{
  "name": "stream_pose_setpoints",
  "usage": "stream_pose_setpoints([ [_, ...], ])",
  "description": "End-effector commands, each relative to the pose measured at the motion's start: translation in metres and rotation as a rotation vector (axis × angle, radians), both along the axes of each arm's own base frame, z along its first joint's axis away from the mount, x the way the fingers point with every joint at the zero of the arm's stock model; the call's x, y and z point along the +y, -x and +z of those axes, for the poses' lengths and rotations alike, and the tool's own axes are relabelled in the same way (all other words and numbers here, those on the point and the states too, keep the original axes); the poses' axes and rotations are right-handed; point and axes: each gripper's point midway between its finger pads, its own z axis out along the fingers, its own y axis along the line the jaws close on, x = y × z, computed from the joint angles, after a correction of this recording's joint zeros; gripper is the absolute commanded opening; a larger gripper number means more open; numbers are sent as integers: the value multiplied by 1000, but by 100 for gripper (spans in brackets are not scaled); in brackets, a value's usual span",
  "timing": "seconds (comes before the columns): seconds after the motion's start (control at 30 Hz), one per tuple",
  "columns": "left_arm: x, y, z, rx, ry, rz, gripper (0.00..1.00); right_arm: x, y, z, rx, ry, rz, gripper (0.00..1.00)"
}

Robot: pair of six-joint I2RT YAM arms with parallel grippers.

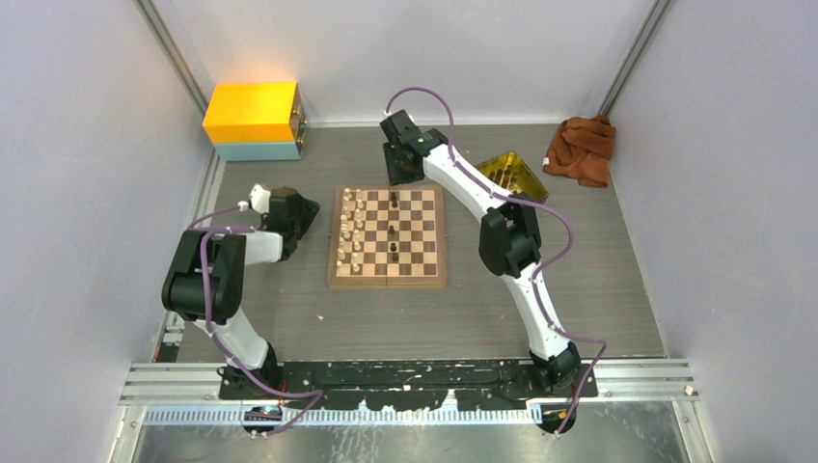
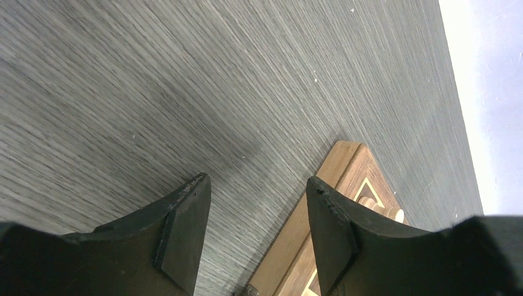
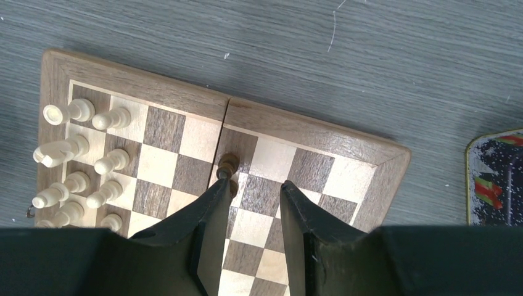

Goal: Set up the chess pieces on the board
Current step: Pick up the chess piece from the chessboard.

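Broadly, grey table (image 1: 289,328), pale walls (image 1: 77,145), left end effector (image 2: 258,185) spread, right end effector (image 3: 254,188) spread

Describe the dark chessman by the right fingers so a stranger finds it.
Start at the board mid-table. Three dark pieces stand along its centre seam. Your dark chessman is the one nearest the far edge, beside the right fingers.

Cream pieces (image 1: 351,228) crowd the board (image 1: 429,243) at left; right files open.
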Motion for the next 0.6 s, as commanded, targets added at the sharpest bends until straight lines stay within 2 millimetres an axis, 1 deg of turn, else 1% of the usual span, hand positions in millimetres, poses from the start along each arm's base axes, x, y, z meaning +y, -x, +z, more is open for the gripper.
stream_pose_setpoints([
  [0.0, 11, 16, -16, 61, -38, 10, 60, 12, -4, 13, -27, -22, 32, 41],
  [0.2, 17, 14, -5, 29, -106, 0, 61, 17, -2, 6, -12, -28, 47, 41],
  [0.5, 30, 12, 29, -50, -245, 12, 66, 27, -1, 6, -17, -43, 71, 42],
  [0.57, 32, 13, 36, -64, -260, 21, 69, 30, 1, 5, -16, -44, 79, 42],
])
